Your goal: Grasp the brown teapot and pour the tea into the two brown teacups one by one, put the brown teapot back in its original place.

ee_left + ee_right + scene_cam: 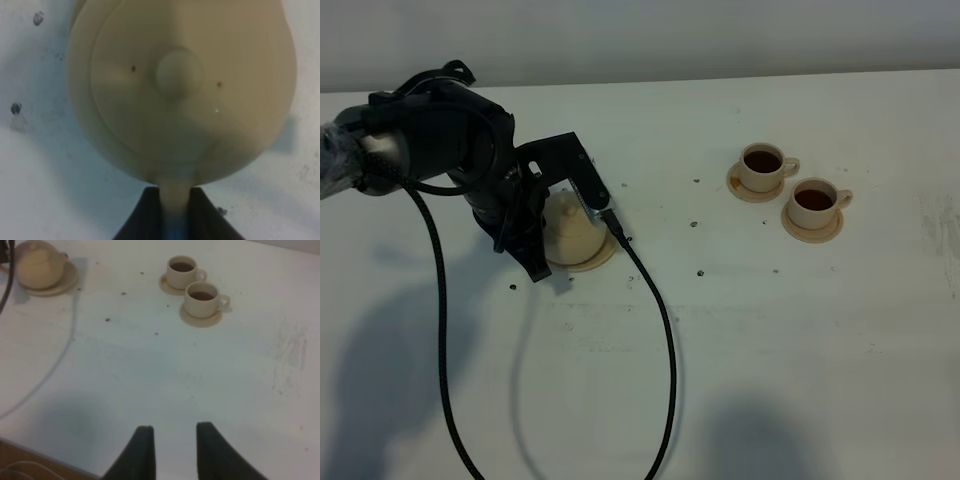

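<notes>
I see the teapot (570, 232) in pale tan, matching its wide saucer (601, 260), and two small dark specks mark its lid (150, 85). Both teacups (761, 166) (813, 202) are the same tan and hold dark brown tea. The table (770, 340) is white with scattered dark flecks, and my grippers' fingers (142, 450) are black.

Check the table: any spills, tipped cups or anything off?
Nothing stands out. Both cups stand upright on their saucers with dark tea inside, no puddles around them. The teapot sits upright on its saucer, lid on. Only small dark specks mark the table.
</notes>
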You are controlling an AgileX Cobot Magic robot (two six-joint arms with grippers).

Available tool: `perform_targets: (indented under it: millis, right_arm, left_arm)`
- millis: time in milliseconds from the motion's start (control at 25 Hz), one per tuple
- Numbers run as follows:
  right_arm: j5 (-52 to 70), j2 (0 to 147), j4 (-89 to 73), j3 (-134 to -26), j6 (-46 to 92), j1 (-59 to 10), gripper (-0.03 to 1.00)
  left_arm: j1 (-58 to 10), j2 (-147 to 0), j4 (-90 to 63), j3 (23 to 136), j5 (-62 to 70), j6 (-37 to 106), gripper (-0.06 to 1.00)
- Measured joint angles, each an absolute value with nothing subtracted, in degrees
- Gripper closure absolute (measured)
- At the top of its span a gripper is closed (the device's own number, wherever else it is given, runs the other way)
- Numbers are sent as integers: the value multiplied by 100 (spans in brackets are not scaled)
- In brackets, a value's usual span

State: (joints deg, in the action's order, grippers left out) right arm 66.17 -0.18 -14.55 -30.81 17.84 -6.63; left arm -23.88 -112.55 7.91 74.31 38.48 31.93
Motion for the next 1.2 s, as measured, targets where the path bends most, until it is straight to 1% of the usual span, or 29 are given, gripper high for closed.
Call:
perform_targets:
  millis: [1200]
  right_arm:
    - [6617,-18,-1455,-3081,1784,-663,75]
  left_arm:
    - [-2347,-11301,794,7431,3873,2814,86]
